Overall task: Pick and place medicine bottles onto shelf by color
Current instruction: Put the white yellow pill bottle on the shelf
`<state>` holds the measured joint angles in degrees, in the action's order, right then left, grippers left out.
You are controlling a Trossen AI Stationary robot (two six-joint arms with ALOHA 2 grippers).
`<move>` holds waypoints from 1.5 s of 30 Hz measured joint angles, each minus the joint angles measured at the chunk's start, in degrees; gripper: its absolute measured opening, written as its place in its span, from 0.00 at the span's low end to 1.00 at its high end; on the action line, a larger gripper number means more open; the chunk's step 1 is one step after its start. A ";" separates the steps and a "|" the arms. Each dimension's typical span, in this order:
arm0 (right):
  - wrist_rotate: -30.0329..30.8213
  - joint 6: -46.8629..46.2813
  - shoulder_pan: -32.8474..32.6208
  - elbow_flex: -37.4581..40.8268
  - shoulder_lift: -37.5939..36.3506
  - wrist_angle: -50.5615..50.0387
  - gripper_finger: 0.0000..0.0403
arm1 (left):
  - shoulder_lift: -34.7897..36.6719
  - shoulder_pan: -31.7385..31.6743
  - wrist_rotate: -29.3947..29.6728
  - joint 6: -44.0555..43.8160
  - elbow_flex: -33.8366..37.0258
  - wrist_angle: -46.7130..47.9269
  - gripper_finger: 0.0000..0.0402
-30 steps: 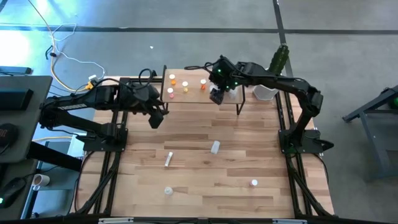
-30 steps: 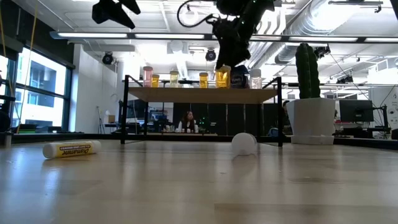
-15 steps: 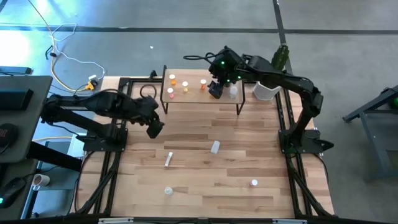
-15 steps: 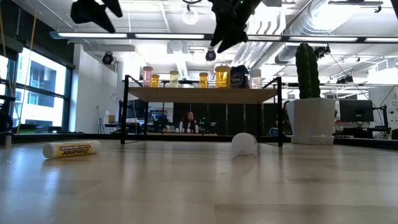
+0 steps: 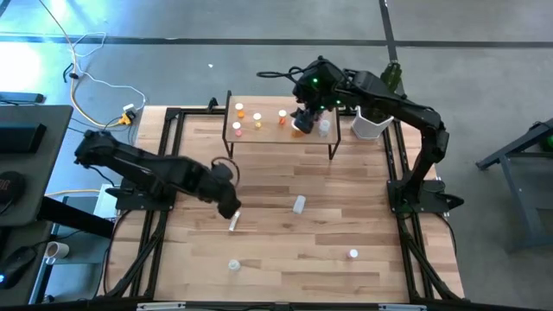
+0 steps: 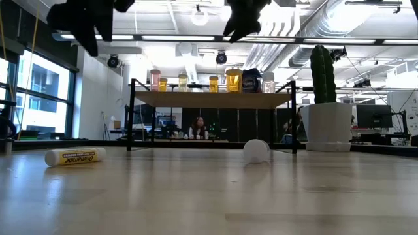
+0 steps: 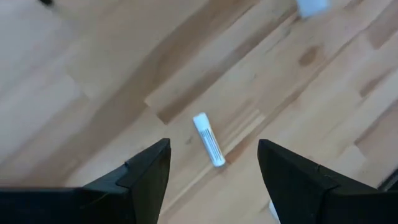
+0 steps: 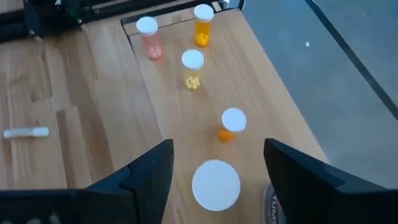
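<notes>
Reaching for the next item, the left gripper [image 5: 230, 207] is hanging spread and empty over a lying white tube [image 7: 208, 140]; next it must drop and pinch. Since earlier it has swung down-table, while the right gripper [image 5: 302, 119], also spread, is lifting off the shelf [image 5: 268, 135].

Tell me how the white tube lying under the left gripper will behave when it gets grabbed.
The white tube lies on its side on bare wood, so it will probably roll if nudged across its length. It looks slim and light, likely easy to lift. The open left gripper may need to straddle its narrow width, or it might slip out.
</notes>
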<state>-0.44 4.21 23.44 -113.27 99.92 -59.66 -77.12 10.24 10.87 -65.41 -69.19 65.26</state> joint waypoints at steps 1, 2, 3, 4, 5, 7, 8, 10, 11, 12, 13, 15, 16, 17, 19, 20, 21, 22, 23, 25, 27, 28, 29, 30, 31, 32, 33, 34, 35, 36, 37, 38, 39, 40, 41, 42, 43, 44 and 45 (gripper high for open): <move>0.02 0.68 0.00 -0.05 0.00 -0.30 0.60 | -1.04 0.62 -0.01 -1.51 0.01 -0.08 0.58; 0.02 1.19 0.00 -0.09 0.00 -0.65 0.60 | -2.12 1.18 -0.12 -2.99 0.02 -0.30 0.58; 0.02 1.88 0.00 -0.09 0.00 -1.03 0.60 | -3.16 1.70 -0.37 -4.45 0.00 -0.57 0.58; 0.02 2.23 0.00 -0.09 0.00 -1.37 0.60 | -4.19 2.14 -0.75 -5.90 0.01 -0.64 0.58; 0.02 2.48 0.00 -0.09 0.00 -1.48 0.60 | -5.15 2.51 -1.18 -7.27 0.02 -0.63 0.58; 0.02 3.54 0.00 -0.09 0.00 -1.59 0.60 | -7.26 2.98 -1.98 -10.09 0.00 -0.80 0.58; 0.02 3.87 0.00 -0.09 0.00 -1.78 0.60 | -8.25 3.24 -2.38 -11.40 0.01 -0.79 0.58; 0.02 4.57 0.00 -0.09 0.00 -1.81 0.60 | -10.08 3.82 -2.89 -13.51 0.02 -1.35 0.58; 0.02 4.87 0.00 -0.09 0.00 -1.81 0.60 | -11.04 4.15 -2.94 -14.34 0.00 -1.97 0.58; 0.02 5.05 0.00 -0.09 0.00 -1.81 0.60 | -12.00 4.52 -3.02 -15.23 0.02 -2.37 0.58; 0.02 5.11 0.00 -0.09 0.00 -1.83 0.60 | -12.89 4.84 -3.09 -16.24 0.04 -2.53 0.58; 0.02 5.28 0.00 -0.09 0.00 -1.83 0.60 | -14.62 5.32 -3.21 -18.19 0.02 -3.33 0.58; 0.02 5.28 0.00 -0.09 0.00 -1.84 0.60 | -15.53 5.53 -3.38 -18.97 0.02 -3.55 0.58; 0.02 5.28 0.00 -0.09 0.00 -1.86 0.60 | -16.34 5.76 -3.39 -19.82 0.04 -3.56 0.58; 0.02 5.28 0.00 -0.09 0.00 -1.95 0.60 | -17.84 6.00 -3.67 -21.76 0.02 -4.36 0.58; 0.01 5.28 0.00 -0.09 0.00 -2.01 0.60 | -18.60 6.01 -3.93 -22.37 0.02 -4.46 0.58; 0.02 5.28 0.00 -0.09 0.00 -2.05 0.60 | -19.39 6.01 -4.25 -22.81 0.02 -4.44 0.58; 0.02 5.28 0.00 -0.09 0.00 -2.06 0.60 | -20.13 6.01 -4.29 -23.29 0.02 -4.83 0.58; 0.02 5.28 0.00 -0.09 0.00 -2.14 0.60 | -20.91 6.01 -4.31 -23.87 0.02 -5.38 0.58; 0.02 5.28 0.00 -0.09 0.00 -2.31 0.60 | -22.14 6.08 -4.61 -24.74 0.02 -5.52 0.58; 0.02 5.28 0.00 -0.09 0.00 -2.62 0.60 | -23.55 6.10 -4.95 -25.73 0.02 -6.29 0.58; 0.02 5.28 0.00 -0.09 0.00 -2.91 0.60 | -24.27 6.10 -5.10 -26.15 0.02 -6.37 0.58; 0.02 5.28 0.00 -0.09 0.00 -3.05 0.60 | -24.81 6.10 -5.34 -26.67 0.02 -6.38 0.58; 0.02 5.28 0.00 -0.09 0.00 -3.22 0.60 | -25.32 6.10 -5.86 -27.31 0.02 -6.49 0.57; 0.02 5.28 0.00 -0.09 0.00 -3.56 0.60 | -25.78 6.10 -6.20 -27.74 0.02 -6.51 0.57; 0.02 5.28 0.00 -0.07 0.00 -3.93 0.60 | -26.37 6.10 -6.39 -27.95 0.02 -6.47 0.56; 0.02 5.28 0.00 -0.08 0.00 -4.09 0.60 | -26.87 6.10 -6.65 -28.12 0.02 -6.73 0.56; 0.00 5.28 0.00 -0.09 0.00 -4.25 0.60 | -27.36 6.10 -6.80 -28.42 0.02 -7.00 0.55; 0.00 5.28 0.00 -0.07 0.00 -4.56 0.60 | -27.75 6.10 -6.91 -28.50 0.02 -6.98 0.55; 0.02 5.28 0.00 -0.07 0.00 -4.65 0.60 | -28.07 6.10 -7.10 -28.52 0.02 -6.99 0.54; 0.02 5.28 0.00 -0.07 0.00 -4.69 0.60 | -28.42 6.10 -7.39 -28.52 0.02 -7.12 0.54; 0.02 5.28 0.00 -0.07 0.00 -4.91 0.60 | -28.91 6.10 -7.76 -28.52 0.02 -7.33 0.53; 0.01 5.28 0.00 -0.07 0.00 -5.14 0.60 | -29.39 6.10 -8.24 -28.51 0.02 -7.39 0.53; 0.02 5.28 0.00 -0.07 0.00 -5.25 0.60 | -29.74 6.10 -8.90 -28.53 0.02 -7.47 0.53; 0.02 5.28 0.00 -0.07 0.00 -5.38 0.60 | -30.01 6.10 -9.37 -28.52 0.02 -7.50 0.53; 0.02 5.28 0.00 -0.07 0.00 -5.57 0.60 | -30.35 6.10 -9.67 -28.54 0.01 -7.81 0.53; 0.00 5.28 0.00 -0.07 0.00 -5.70 0.60 | -30.78 6.10 -9.88 -28.52 0.00 -8.04 0.53; 0.02 5.28 0.00 -0.07 0.00 -5.81 0.60 | -31.15 6.10 -9.98 -28.52 0.00 -8.10 0.53; 0.01 5.28 0.00 -0.07 0.00 -5.94 0.60 | -31.38 6.10 -10.18 -28.51 0.02 -8.13 0.53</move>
<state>-0.44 9.50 23.44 -113.34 99.92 -65.60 -108.50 16.34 0.70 -93.92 -69.17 57.12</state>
